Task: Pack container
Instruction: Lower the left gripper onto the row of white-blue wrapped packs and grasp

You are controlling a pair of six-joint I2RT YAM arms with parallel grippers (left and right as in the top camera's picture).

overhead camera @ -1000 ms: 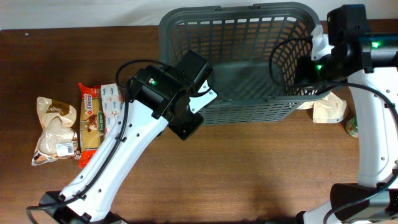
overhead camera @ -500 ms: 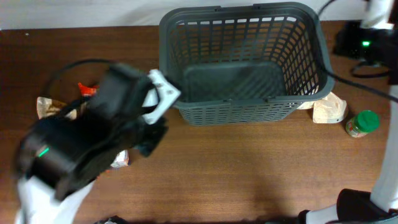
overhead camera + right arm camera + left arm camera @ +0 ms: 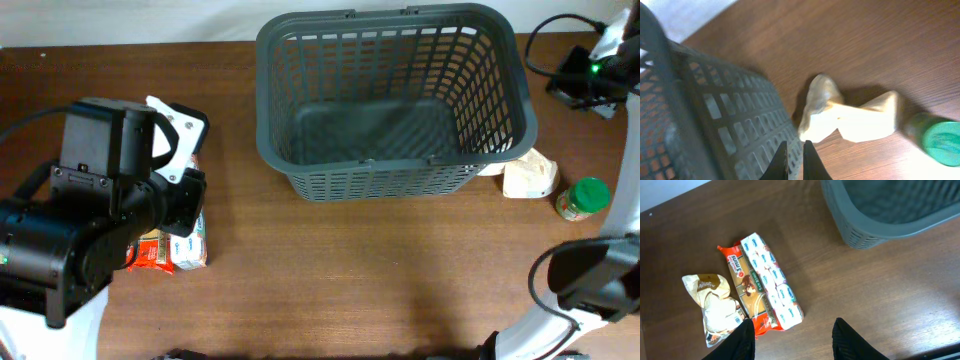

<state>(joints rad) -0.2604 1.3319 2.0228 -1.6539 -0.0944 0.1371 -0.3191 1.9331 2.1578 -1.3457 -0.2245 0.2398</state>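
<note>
Container (image 3: 380, 180) sits far centre on surface, empty. Left pincer (image 3: 792, 330), released and empty, hangs near blue-white packet (image 3: 771, 281), whose long axis runs near-to-far. Left arm is nearer. Right pincer (image 3: 795, 157) nearly clenched, empty.

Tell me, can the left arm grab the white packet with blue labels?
Probably yes. The left gripper hangs open above the white packet, and nothing covers it. The red snack pack lies tight against one side, so a finger might bump that.
</note>
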